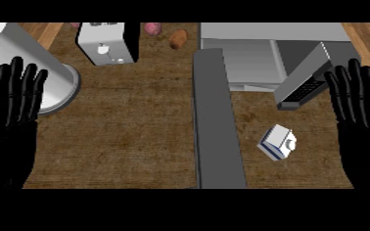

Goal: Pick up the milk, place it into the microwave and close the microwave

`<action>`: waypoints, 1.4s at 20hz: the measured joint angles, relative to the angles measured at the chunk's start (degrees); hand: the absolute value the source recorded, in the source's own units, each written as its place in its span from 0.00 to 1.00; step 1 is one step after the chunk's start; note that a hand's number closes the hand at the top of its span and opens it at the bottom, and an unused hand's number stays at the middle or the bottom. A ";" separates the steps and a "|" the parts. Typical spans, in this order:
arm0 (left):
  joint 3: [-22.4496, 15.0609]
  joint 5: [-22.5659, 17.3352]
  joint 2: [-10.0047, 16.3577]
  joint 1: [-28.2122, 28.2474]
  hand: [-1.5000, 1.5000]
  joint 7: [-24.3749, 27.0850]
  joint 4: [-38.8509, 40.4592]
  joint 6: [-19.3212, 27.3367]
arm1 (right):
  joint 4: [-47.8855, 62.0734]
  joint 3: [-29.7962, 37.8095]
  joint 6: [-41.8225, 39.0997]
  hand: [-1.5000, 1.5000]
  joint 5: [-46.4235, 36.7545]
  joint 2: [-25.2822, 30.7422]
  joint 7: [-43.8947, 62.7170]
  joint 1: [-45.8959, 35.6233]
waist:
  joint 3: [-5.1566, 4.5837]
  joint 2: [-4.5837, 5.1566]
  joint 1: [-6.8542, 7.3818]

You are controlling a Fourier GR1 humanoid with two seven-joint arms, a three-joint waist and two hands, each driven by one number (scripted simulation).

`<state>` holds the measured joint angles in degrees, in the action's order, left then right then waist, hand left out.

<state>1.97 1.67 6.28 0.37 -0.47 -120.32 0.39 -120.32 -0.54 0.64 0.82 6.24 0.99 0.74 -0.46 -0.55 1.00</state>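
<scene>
The right hand [351, 98] rested at the right edge, fingers straight and spread, holding nothing. The left hand [22, 95] rested likewise at the left edge. The milk [278, 143] lay tilted on the brown surface [130, 127], below the microwave [245, 54] and to the right of its open door [307, 80]. It was lower-left of the right hand and apart from it, with bare surface between them.
</scene>
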 measured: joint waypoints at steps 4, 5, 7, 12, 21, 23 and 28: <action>0.73 -0.91 -0.53 -0.99 0.00 1.77 2.47 -0.21 | -0.17 -3.37 6.65 0.00 -8.08 -3.32 0.62 -1.52 | 0.26 0.35 -0.65; 0.87 -1.36 -0.58 -1.69 0.00 1.74 3.07 -0.32 | -0.05 -3.82 9.00 0.00 -10.12 -3.94 0.51 -1.76 | 0.29 0.40 -0.77; 1.34 -2.49 -1.19 -1.83 0.00 1.61 4.42 -0.21 | 0.24 -6.53 14.29 0.00 -14.57 -4.81 2.21 -1.87 | 0.31 0.46 -0.82; 2.66 -5.70 -2.15 1.40 0.00 0.41 4.42 -0.71 | 0.74 -15.55 24.03 0.00 -24.05 -5.80 8.69 -1.65 | 0.38 0.46 -0.73; 6.32 -12.04 -0.82 9.95 0.00 -0.72 -2.39 -5.04 | 0.06 -26.24 34.98 0.00 -38.77 -6.18 19.39 -0.24 | 0.42 0.41 -0.74; 7.59 -13.87 -0.49 12.77 0.00 0.09 -3.68 -6.96 | 0.82 -26.07 36.21 0.00 -38.93 -6.10 19.14 1.29 | 0.43 0.41 -0.69; 9.97 -17.17 -0.58 17.99 0.00 0.44 -7.39 -10.34 | 3.16 -27.09 40.14 0.00 -38.38 -6.19 17.54 4.27 | 0.45 0.39 -0.69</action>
<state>11.94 -15.51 5.70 18.36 -0.03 -127.71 -9.95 -117.16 -27.64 40.78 -37.56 0.04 18.52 5.01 -0.01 -0.15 0.31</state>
